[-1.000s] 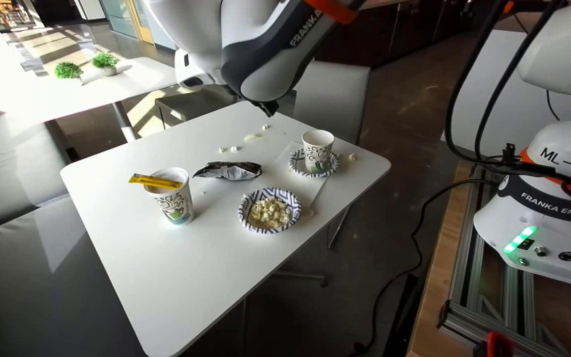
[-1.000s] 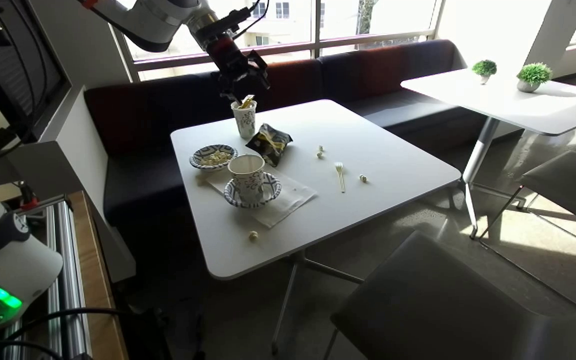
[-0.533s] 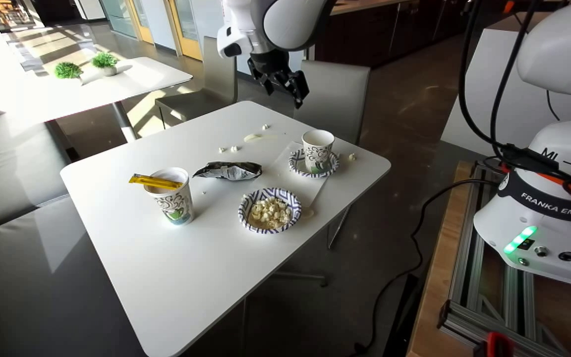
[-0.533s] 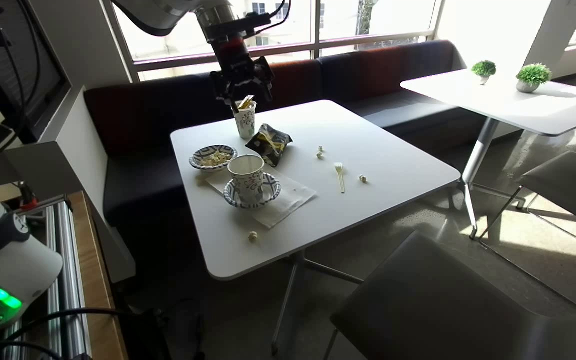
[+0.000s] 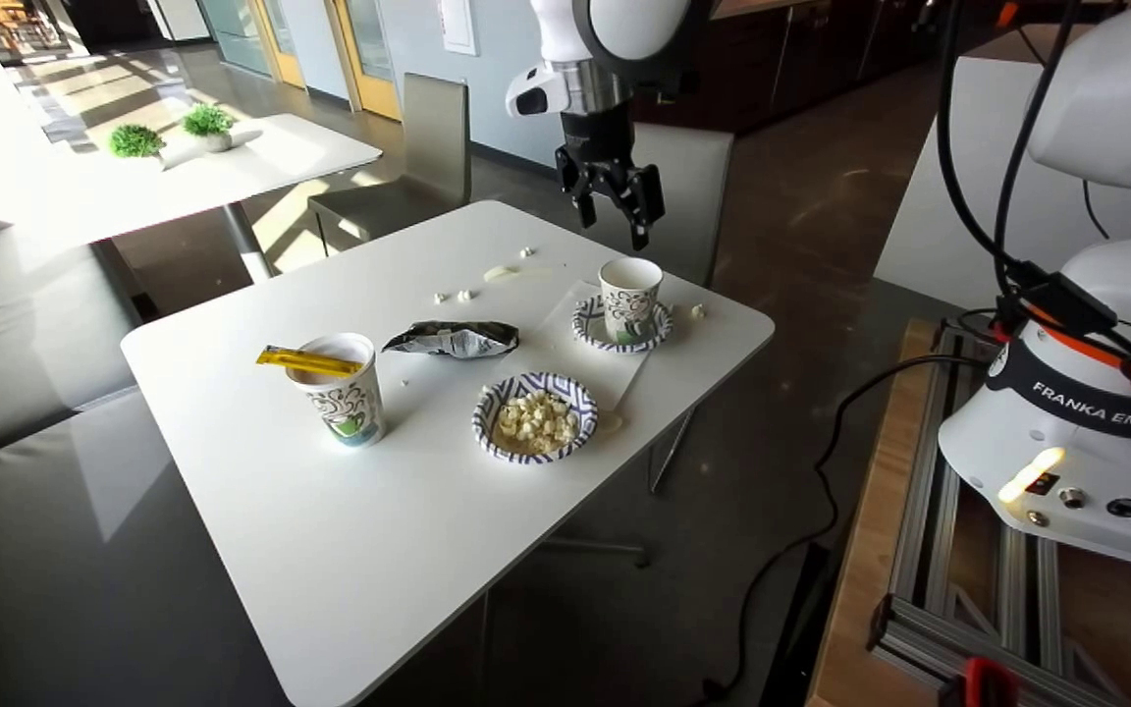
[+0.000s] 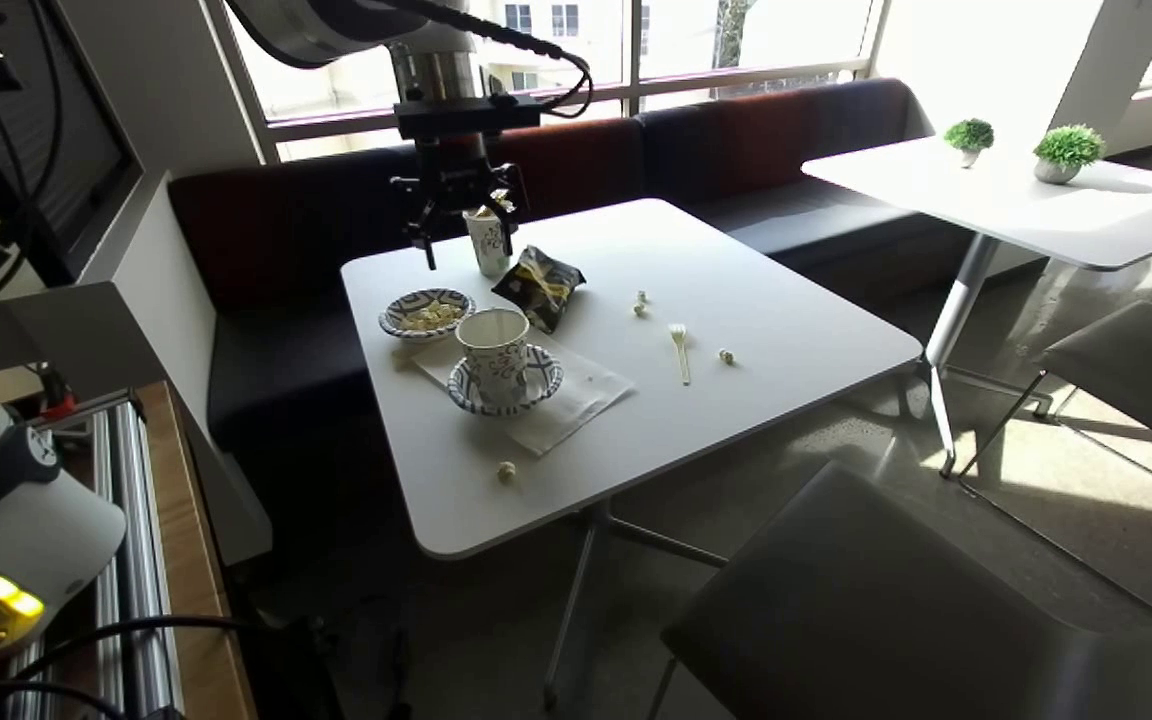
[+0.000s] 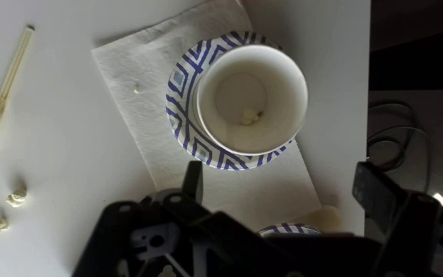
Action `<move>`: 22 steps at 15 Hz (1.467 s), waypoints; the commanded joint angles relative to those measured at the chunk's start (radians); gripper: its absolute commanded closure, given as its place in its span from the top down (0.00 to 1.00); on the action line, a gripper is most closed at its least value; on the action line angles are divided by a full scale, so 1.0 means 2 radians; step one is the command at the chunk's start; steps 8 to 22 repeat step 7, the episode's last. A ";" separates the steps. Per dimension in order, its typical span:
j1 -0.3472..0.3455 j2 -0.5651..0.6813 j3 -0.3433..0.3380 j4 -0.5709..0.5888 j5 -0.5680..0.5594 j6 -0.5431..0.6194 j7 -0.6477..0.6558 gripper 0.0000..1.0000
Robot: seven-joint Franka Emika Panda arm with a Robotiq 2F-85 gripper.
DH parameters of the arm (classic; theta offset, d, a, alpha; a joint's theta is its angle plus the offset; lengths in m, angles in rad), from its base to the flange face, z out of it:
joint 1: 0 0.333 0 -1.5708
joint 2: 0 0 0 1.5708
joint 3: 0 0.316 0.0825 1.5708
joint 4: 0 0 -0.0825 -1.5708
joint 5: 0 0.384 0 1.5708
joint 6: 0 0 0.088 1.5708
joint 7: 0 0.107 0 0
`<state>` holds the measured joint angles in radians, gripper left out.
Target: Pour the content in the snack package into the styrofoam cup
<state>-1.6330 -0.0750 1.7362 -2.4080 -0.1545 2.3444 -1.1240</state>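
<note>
On the white desk [image 5: 408, 550], the snack package [image 5: 455, 340] lies between a packet-topped cup [image 5: 345, 407] and the likely target cup [image 5: 630, 300]. Empty, jaws spread, the gripper [image 5: 614, 230] hangs roughly above the latter — a straight descent could tip it — and pinching the package too hard might spill it.

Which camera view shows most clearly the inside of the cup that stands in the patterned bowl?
The wrist view: looking down into the cup, it shows the bottom and a pale clump there. Both exterior views show the cup's printed outside and some inner wall, but not its bottom.
</note>
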 commanded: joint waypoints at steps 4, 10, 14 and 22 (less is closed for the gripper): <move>0.059 0.058 -0.061 -0.038 0.004 0.039 0.020 1.00; 0.109 0.066 -0.114 -0.036 -0.005 0.039 0.023 1.00; 0.109 0.066 -0.114 -0.036 -0.005 0.039 0.023 1.00; 0.109 0.066 -0.114 -0.036 -0.005 0.039 0.023 1.00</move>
